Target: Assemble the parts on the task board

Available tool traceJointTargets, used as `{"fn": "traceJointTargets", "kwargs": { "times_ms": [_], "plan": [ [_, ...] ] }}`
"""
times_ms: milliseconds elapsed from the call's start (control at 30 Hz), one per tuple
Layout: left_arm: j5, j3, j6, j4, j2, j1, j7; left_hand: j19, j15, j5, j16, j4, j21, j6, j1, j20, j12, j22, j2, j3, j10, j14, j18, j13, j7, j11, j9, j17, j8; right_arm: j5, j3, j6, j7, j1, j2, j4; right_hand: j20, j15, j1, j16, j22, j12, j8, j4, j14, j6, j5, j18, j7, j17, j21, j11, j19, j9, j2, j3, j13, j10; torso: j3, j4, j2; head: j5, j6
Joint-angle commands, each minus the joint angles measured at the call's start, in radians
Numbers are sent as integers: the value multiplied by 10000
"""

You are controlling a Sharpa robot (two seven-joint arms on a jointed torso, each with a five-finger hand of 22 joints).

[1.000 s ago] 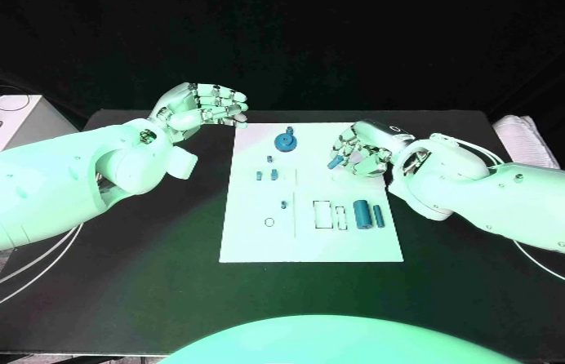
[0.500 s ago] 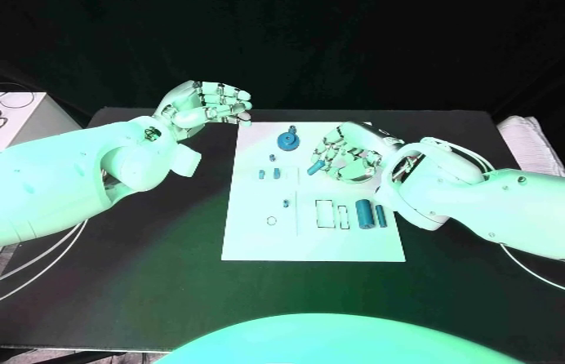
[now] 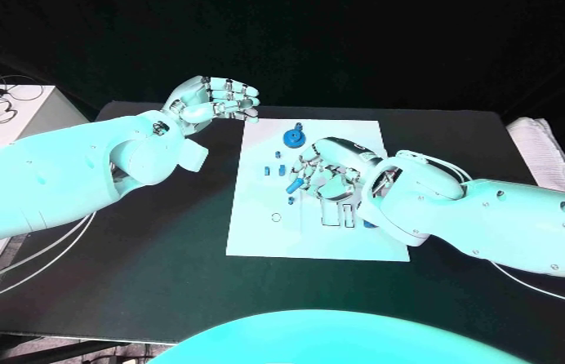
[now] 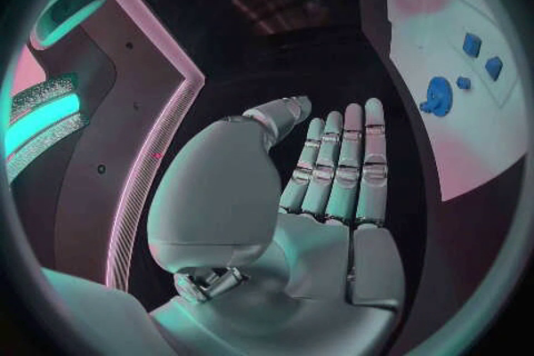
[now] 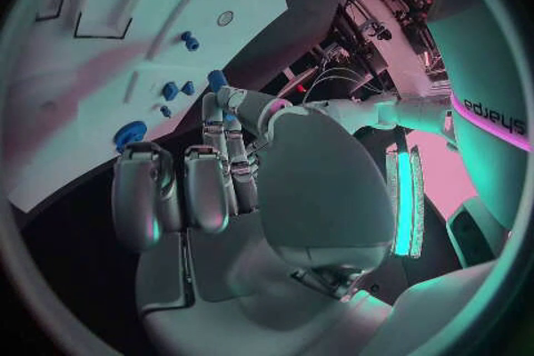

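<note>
right hand (image 3: 320,173) is pinching a small blue peg (image 3: 293,186) right over the white board (image 3: 265,235), probably lining it up with a hole; left hand (image 3: 218,99) hovers empty beside the board, fingers apart

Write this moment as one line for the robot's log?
right hand: pinching blue part over task board | left hand: holds nothing, raised off board | blue round part: on board

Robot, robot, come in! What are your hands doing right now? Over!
Right hand pinching a small blue cylinder part above the white task board. Left hand raised beside the board, fingers extended, holding nothing. Right arm blocking part of the board.
</note>
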Motion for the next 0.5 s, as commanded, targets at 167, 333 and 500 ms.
{"fn": "traceJointTargets", "kwargs": {
  "times_ms": [167,333,500],
  "plan": [
    [20,5,179,11,47,2,56,65,4,9,-30,-14,-45,-83,-46,32,-15,-13,31,-28,-69,69,83,15,351,-34,-10,12,49,-1125,-81,408,-68,-246,401,-126,-84,-61,-69,27,1187,-4,161,-5,373,53,33,-60,41,-7,33,-142,816,514,9,43,13,46,6,0,17,90,-57],
    [20,5,187,10,73,2,54,65,4,9,-30,-14,-45,-83,-46,32,-15,-13,31,-28,-69,69,83,15,351,-34,-10,12,49,-1525,-113,467,-151,-404,635,-284,-84,-61,-69,27,1187,-4,161,-5,373,53,33,-60,41,-7,33,-142,816,514,9,43,13,46,15,14,25,150,-63],
    [20,5,191,11,81,2,49,65,4,9,-30,-14,-45,-83,-46,32,-15,-13,31,-28,-69,69,83,15,351,-34,-10,12,49,-1825,-136,520,-229,-526,821,-409,-85,-60,-76,20,1168,-16,163,-17,370,45,29,-54,41,-20,7,-142,811,525,5,49,18,45,12,9,25,196,-63]
  ]
}}
